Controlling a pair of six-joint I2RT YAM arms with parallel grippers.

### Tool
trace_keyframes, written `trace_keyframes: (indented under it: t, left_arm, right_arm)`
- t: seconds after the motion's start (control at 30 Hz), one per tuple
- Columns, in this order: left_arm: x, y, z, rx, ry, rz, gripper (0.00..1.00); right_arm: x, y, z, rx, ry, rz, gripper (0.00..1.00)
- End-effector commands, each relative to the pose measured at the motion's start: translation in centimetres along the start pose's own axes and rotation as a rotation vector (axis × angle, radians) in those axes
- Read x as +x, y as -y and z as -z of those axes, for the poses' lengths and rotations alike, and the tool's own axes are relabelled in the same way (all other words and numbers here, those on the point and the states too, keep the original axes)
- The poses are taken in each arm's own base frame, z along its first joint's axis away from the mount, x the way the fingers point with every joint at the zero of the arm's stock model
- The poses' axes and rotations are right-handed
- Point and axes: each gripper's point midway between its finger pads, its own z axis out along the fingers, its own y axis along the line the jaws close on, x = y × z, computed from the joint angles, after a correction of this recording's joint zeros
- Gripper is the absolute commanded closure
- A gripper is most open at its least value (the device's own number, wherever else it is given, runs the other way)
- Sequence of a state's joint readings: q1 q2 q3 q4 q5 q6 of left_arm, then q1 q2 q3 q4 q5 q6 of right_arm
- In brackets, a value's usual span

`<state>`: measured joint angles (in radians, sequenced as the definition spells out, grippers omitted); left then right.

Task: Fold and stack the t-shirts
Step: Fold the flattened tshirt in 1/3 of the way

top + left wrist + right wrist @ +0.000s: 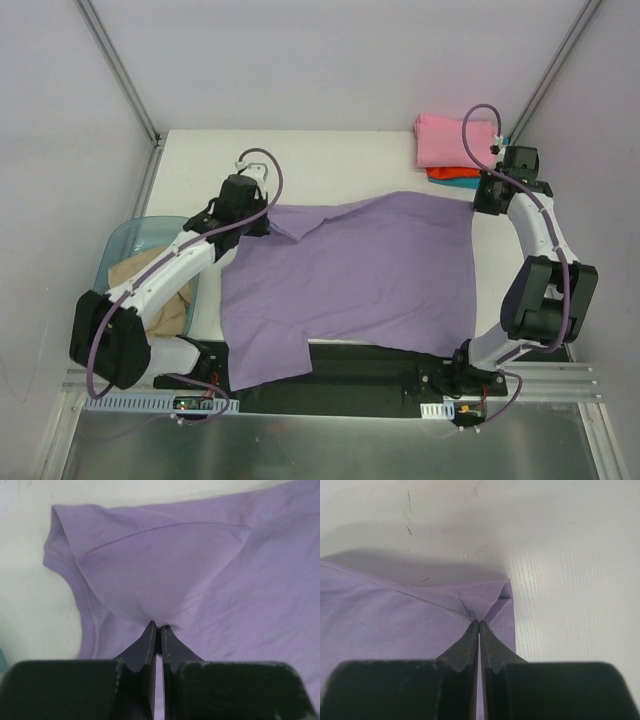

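The lavender t-shirt (pixel 360 275) lies spread across the middle of the white table. My left gripper (pixel 256 222) is shut on its far left part; in the left wrist view the fingertips pinch a lifted peak of the lavender cloth (pixel 160 570). My right gripper (pixel 487 203) is shut on its far right corner; the right wrist view shows the pinched lavender corner (pixel 490 600). A folded pink t-shirt (pixel 450 140) sits at the far right on top of an orange-red one (pixel 436 173) and a teal one (pixel 464 183). A tan t-shirt (pixel 150 290) lies in the bin.
A translucent pale-blue bin (pixel 125 240) stands at the left, beside the left arm. The folded stack is just beyond the right gripper. Bare white tabletop (pixel 330 160) lies behind the lavender shirt. Grey walls close in on the sides.
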<state>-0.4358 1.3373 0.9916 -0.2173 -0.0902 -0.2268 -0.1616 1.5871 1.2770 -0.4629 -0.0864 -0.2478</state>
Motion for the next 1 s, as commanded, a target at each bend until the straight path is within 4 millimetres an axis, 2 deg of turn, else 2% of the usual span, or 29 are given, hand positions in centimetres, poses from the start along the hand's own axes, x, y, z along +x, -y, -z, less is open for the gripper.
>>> trace_keyframes:
  t: [0.0, 0.03, 0.13, 0.23, 0.27, 0.37, 0.6, 0.7, 0.8, 0.9, 0.93, 0.97]
  left_arm:
    - [0.3, 0.4, 3.3, 0.031, 0.060, 0.105, 1.00]
    - [0.2, 0.6, 4.4, 0.045, 0.081, 0.108, 1.00]
    - [1.1, 0.1, 5.7, 0.034, 0.087, 0.099, 1.00]
    - [2.5, -0.4, 6.2, -0.015, 0.056, 0.065, 1.00]
    - [3.0, 0.4, 6.4, 0.001, 0.036, 0.052, 1.00]
    - [5.1, 0.9, 6.9, -0.012, -0.062, 0.077, 1.00]
    - [9.7, -0.3, 8.2, -0.093, -0.215, 0.171, 1.00]
    - [11.2, -0.5, 8.3, -0.114, -0.274, 0.188, 1.00]
    - [12.6, -0.3, 8.0, -0.117, -0.335, 0.192, 1.00]
    - [13.2, 0.0, 7.2, -0.135, -0.367, 0.194, 1.00]
    - [12.7, 0.2, 7.0, -0.138, -0.360, 0.183, 1.00]
    - [12.6, 0.1, 6.8, -0.148, -0.363, 0.180, 1.00]
  right_arm:
    - [1.1, 1.2, 2.4, 0.040, -0.016, 0.045, 0.96]
    - [1.3, 1.3, 2.8, 0.048, -0.013, 0.048, 0.96]
    - [1.8, 1.7, 3.2, 0.054, -0.013, 0.060, 0.96]
    - [2.0, 1.8, 3.6, 0.057, -0.016, 0.067, 0.96]
    - [2.0, 1.8, 3.6, 0.057, -0.016, 0.067, 0.96]
    - [2.6, 1.8, 3.7, 0.051, -0.036, 0.063, 0.94]
    - [3.8, 1.9, 3.5, 0.066, -0.079, 0.017, 0.93]
    - [4.5, 2.4, 3.4, 0.099, -0.103, 0.002, 0.92]
    - [5.6, 3.7, 3.3, 0.181, -0.144, -0.016, 0.88]
    - [6.8, 3.5, 3.4, 0.189, -0.174, -0.071, 0.72]
    - [6.8, 3.2, 3.8, 0.175, -0.160, -0.078, 0.56]
    - [6.8, 2.8, 4.0, 0.160, -0.152, -0.095, 0.50]
